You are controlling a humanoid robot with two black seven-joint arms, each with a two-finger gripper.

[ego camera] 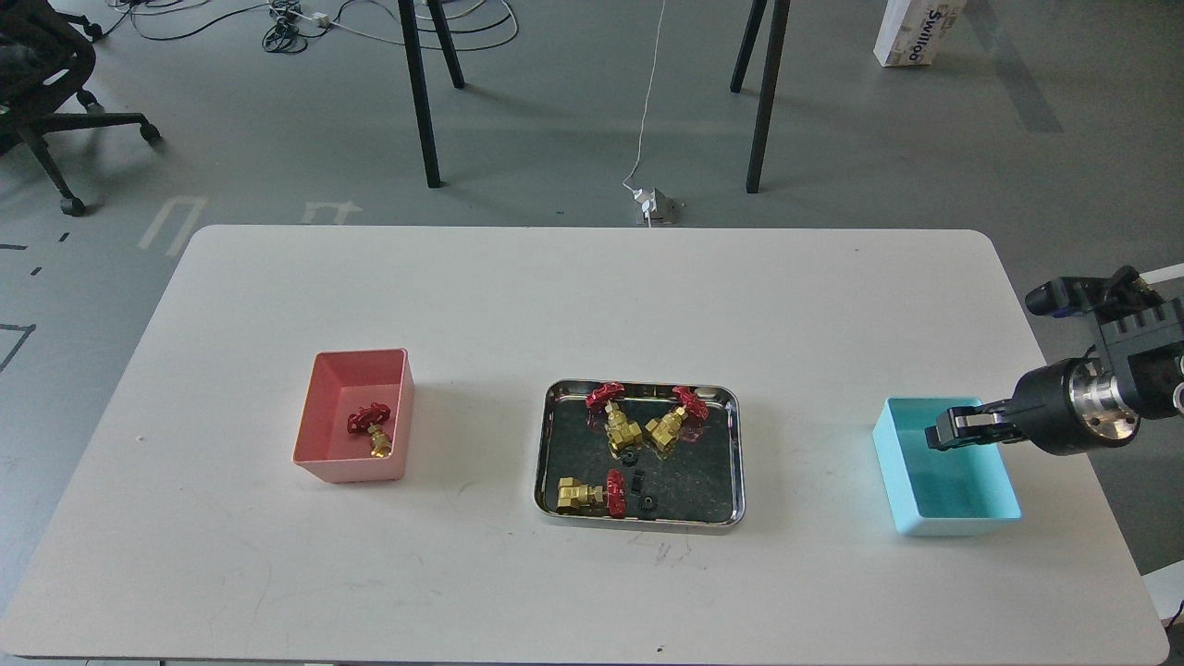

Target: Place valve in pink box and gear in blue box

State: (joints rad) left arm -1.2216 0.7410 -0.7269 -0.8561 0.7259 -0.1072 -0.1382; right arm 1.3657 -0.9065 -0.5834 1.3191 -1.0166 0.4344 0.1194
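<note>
The pink box (pixel 324 407) stands at the left of the table with one valve (pixel 370 428) inside. Three more valves lie in the steel tray (pixel 546 444): two side by side at the back (pixel 618 424) and one at the front left (pixel 588 495). A few tiny black gears (pixel 647 503) lie between them in the tray. The blue box (pixel 953 513) stands at the right. My right gripper (pixel 942 433) hangs over the blue box's back half, fingers dark and close together. I cannot see whether a gear is between them. My left gripper is out of view.
The white table (pixel 518 305) runs to the view's edges at the left and front. Beyond its far edge are black table legs (pixel 421 102), cables, a white cardboard box (pixel 916 32) and an office chair (pixel 46 92) on the grey floor.
</note>
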